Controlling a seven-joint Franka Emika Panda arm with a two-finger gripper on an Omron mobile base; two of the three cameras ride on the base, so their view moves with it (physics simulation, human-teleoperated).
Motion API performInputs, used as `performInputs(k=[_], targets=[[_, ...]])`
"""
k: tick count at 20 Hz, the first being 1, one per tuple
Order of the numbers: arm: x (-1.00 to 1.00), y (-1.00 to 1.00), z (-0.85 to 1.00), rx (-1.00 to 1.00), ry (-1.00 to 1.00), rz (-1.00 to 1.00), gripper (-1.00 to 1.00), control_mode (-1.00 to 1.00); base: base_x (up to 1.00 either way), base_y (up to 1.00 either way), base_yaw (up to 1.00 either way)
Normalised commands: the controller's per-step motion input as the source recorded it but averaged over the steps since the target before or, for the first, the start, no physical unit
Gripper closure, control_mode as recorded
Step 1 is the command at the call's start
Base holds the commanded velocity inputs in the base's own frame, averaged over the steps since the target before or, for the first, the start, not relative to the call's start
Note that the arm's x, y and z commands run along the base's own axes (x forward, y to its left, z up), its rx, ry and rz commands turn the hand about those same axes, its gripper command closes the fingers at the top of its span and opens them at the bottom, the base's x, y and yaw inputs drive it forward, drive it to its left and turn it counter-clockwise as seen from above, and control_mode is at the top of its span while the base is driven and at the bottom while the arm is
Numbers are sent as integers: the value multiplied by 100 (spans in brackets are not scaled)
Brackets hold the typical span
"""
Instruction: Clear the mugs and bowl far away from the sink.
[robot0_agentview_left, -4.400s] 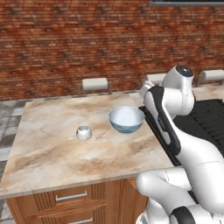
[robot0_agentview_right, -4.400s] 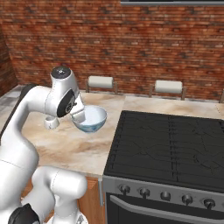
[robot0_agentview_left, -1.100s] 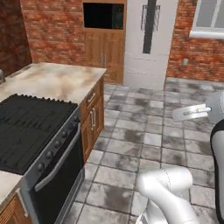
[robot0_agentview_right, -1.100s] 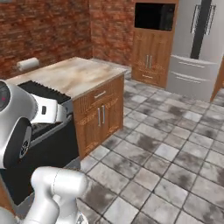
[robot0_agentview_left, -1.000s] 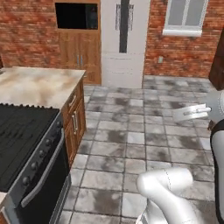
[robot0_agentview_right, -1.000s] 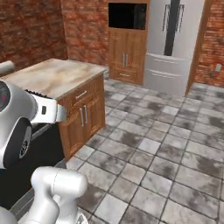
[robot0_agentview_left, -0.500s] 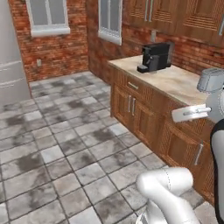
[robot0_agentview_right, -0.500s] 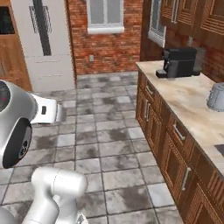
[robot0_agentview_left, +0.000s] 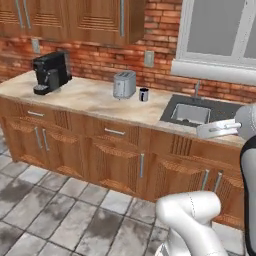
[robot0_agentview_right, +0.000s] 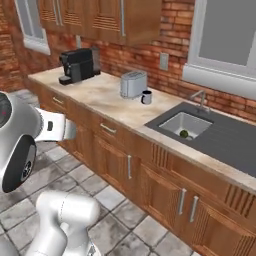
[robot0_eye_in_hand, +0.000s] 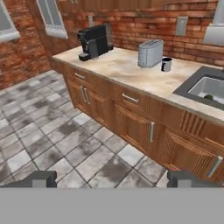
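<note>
Swung with the base since half a second ago: now facing a counter (robot0_agentview_left: 90, 97) with sink (robot0_agentview_right: 210, 131). Gripper (robot0_eye_in_hand: 112, 178) over floor tiles, fingers spread wide, holding nothing. Farther off, pale mug (robot0_agentview_left: 144, 94) just beside toaster (robot0_agentview_left: 124, 83), near sink; coffee machine (robot0_agentview_left: 50, 72) well left.

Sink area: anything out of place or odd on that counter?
One small oddity: a little green object lies on the bottom of the sink basin, too small to identify. Otherwise tidy: the mug stands upright beside the toaster, the coffee machine sits square, and no spills show.
</note>
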Motion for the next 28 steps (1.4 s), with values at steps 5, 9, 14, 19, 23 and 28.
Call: performInputs(k=[5, 9, 14, 19, 23, 28], targets=[[0, 0, 0, 0, 0, 0, -100, 100, 32, 36, -91], [0, 0, 0, 0, 0, 0, -100, 100, 49, 59, -82], [0, 0, 0, 0, 0, 0, -100, 100, 43, 88, -65], [0, 0, 0, 0, 0, 0, -100, 100, 9, 100, -11], [0, 0, 0, 0, 0, 0, -100, 100, -4, 100, 0], [0, 0, 0, 0, 0, 0, -100, 100, 1, 41, 2]])
